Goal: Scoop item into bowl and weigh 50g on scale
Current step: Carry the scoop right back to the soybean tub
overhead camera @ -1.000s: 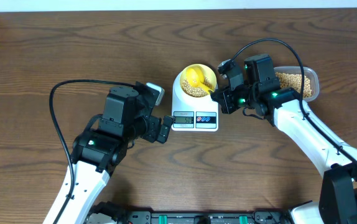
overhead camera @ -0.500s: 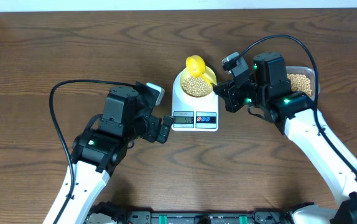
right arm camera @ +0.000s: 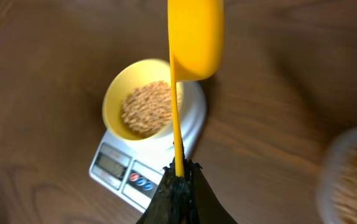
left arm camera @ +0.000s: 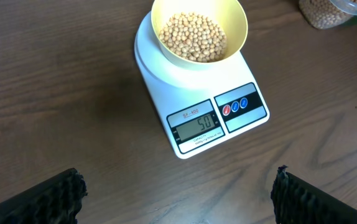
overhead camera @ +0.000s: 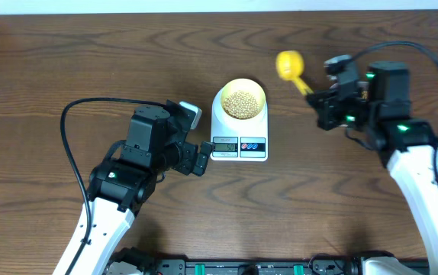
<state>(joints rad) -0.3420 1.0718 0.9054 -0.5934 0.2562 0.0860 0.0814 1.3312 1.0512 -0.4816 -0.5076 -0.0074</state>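
While claw (left arm camera: 177,183) gapes, bowl (left arm camera: 237,25) sits ahead.

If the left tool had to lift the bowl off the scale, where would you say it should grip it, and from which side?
Probably the rim of the bowl, from above, on the side nearest the left tool: one finger inside, one outside. The beans lie below the rim, leaving bare wall to pinch, and it stands upright on the scale, top unobstructed.
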